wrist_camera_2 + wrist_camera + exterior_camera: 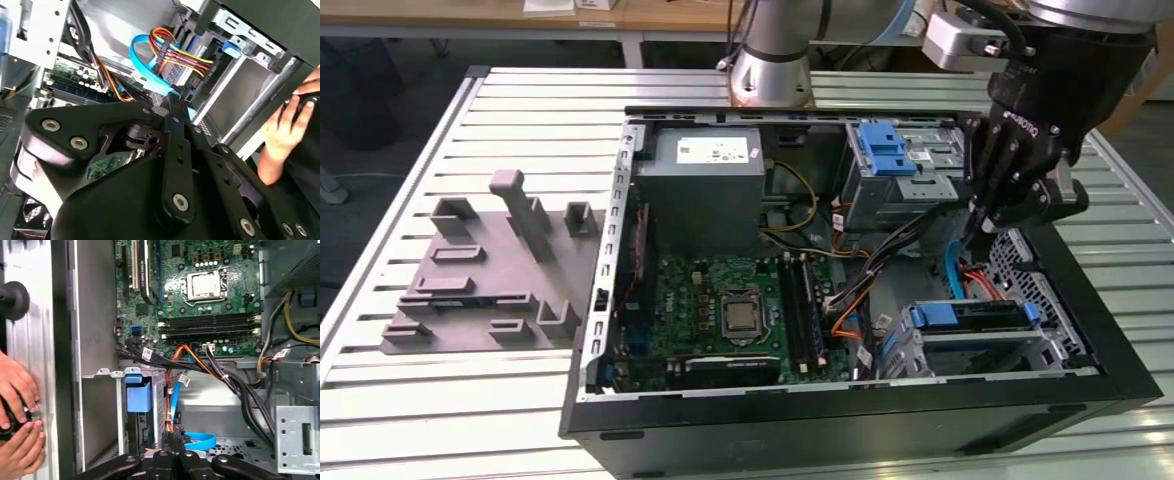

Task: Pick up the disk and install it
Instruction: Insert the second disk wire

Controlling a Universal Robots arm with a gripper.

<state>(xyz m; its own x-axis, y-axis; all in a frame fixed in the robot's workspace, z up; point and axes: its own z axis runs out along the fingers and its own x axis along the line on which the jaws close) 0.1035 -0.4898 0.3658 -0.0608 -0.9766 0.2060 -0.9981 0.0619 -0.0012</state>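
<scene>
Exterior view first: the gripper (981, 228) hangs over the drive cage on this view's right of the open computer case (604, 300). Its fingers are pinched together with nothing between them, the tips down among the wiring. The disk (970, 316) sits in the lower bay just below, its blue bracket facing out, so I judge the install is at the seating stage. Second wrist view: the closed fingertips sit just beside the blue data cable (142, 65), and I can't tell if they touch. A person's hand (282, 135) is outside the case. First wrist view: the bracketed disk (137, 397) stands in its cage beside the gripper. Any further move calls for care to keep clear of those cables.
</scene>
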